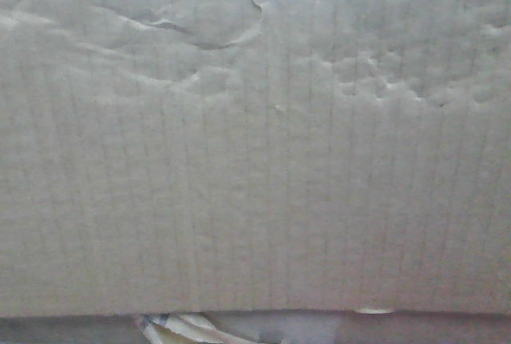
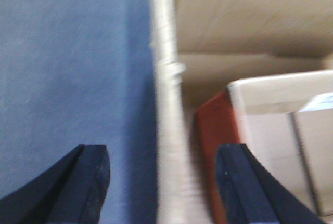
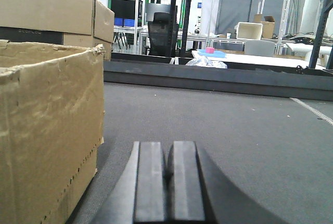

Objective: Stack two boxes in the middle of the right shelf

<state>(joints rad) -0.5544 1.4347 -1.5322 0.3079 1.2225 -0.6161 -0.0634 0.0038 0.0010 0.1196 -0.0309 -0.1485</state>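
Two black fingers of the left gripper (image 2: 165, 182) spread wide, straddling the pale, frayed rim of a tan corrugated box (image 2: 169, 104). The right gripper (image 3: 166, 180) has its flat pads pressed together, empty, low over coarse grey carpet (image 3: 250, 130), beside a dented open carton (image 3: 47, 130); a smoother closed box (image 3: 52, 13) is behind.

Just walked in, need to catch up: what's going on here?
The left gripper is open, its fingers either side of the upright wall of a tan corrugated cardboard box, not yet closed. The right gripper is shut and empty, low over the dark grey carpeted surface beside an open-topped cardboard carton. White metal shelving is in view in the background.
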